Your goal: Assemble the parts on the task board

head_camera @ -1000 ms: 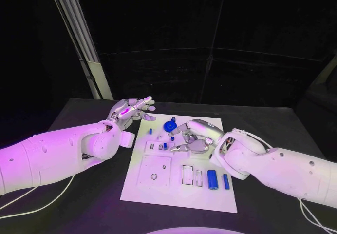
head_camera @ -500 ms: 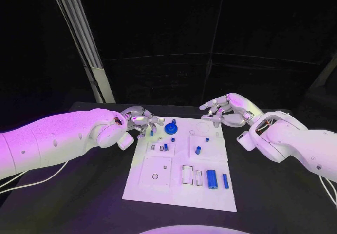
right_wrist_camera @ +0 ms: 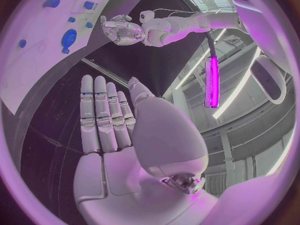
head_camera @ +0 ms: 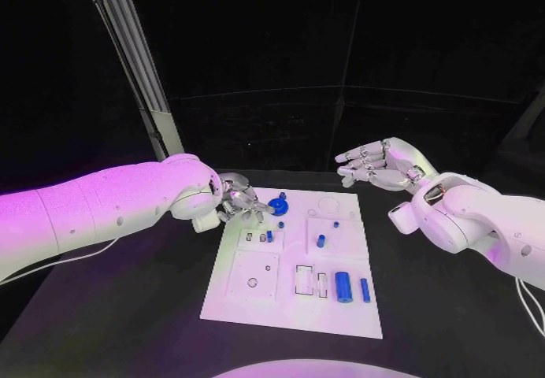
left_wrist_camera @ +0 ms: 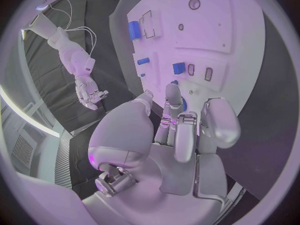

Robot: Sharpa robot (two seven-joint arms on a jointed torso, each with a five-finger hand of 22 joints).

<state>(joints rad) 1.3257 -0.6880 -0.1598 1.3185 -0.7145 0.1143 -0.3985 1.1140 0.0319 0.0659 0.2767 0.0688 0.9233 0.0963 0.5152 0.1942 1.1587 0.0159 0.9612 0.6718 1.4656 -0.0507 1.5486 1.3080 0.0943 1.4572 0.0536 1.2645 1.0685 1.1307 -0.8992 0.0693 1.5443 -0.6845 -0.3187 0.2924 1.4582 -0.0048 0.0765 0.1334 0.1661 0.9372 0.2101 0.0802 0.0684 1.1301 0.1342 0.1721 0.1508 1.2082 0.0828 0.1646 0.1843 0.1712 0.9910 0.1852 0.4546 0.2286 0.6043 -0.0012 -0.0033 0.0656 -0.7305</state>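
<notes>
Black table w/ matte top; white task board lay lengthwise at its middle, running away from the robot. Behind the table the room was dark, w/ a pale upright post at the back left.

Parts on the board: round blue disc near the far left corner, small blue pegs standing mid-board, two blue cylinders lying side by side toward the near right, next to outlined rectangular slots. A square plate w/ a hole sat near left.

Left hand was over the board's far left edge, just beside the disc; fingers curled in close together. Left wrist view showed fingertips near a small blue peg, but whether anything was pinched, can't tell.

Right hand hovered up off the table beyond the board's far right corner, fingers straight and spread a bit, holding nothing; right wrist view showed its fingers extended side by side.
</notes>
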